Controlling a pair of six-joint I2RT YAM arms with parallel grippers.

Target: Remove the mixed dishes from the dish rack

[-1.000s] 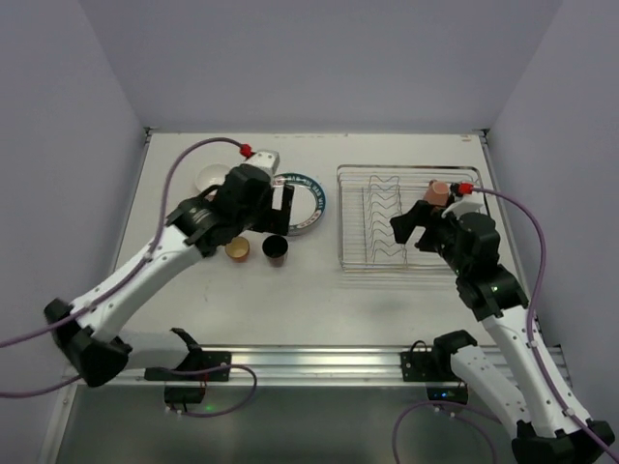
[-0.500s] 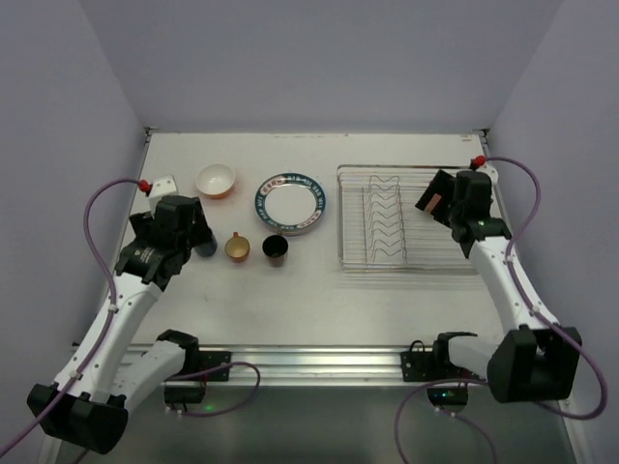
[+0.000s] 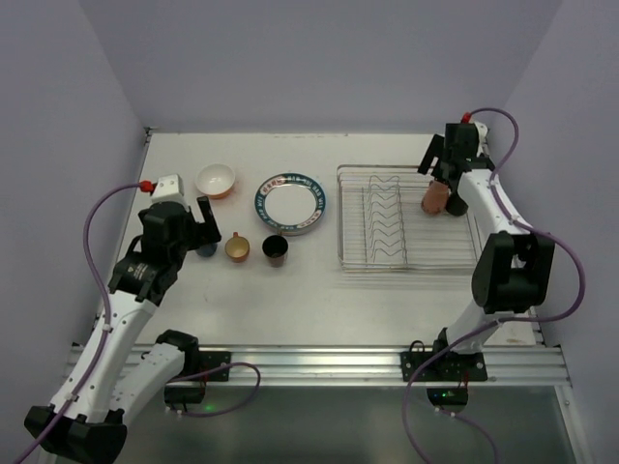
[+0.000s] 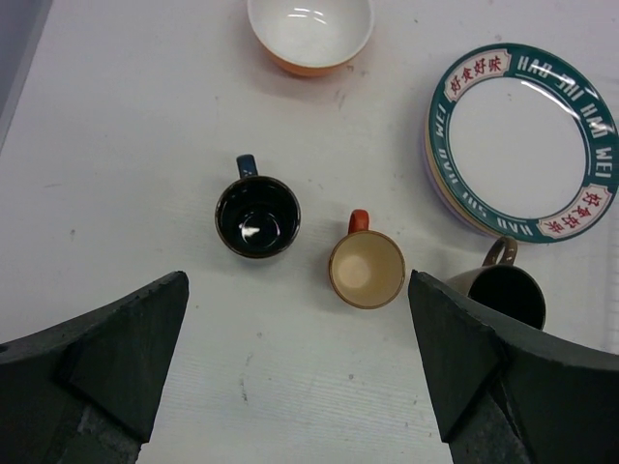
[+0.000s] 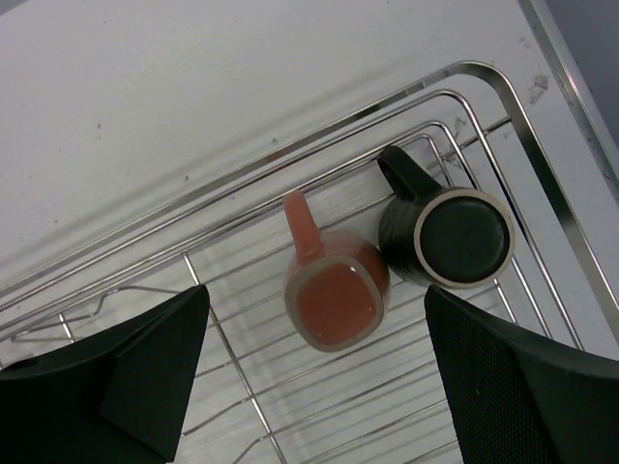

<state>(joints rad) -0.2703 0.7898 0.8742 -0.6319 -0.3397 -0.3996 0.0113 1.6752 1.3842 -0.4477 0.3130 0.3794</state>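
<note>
the right gripper (image 5: pixel 319 362), jaws apart, is hovering over a pink mug (image 5: pixel 334 290) and a black mug (image 5: pixel 455 237) in the dish rack's (image 5: pixel 503 89) far right corner; the left gripper (image 4: pixel 298 333), also spread, is hovering over three mugs (image 4: pixel 366 269) on the left half of the worktop (image 4: pixel 116 145).

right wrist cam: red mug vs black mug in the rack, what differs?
Colour: the red mug is salmon-red, the black mug black. Place: the black mug sits nearer the dish rack corner, the red mug further in. Outline: the red mug's end facing the camera looks squarish, the black mug's round. Shared: both sit in the rack side by side, tan-edged, handles toward the same rim.
</note>
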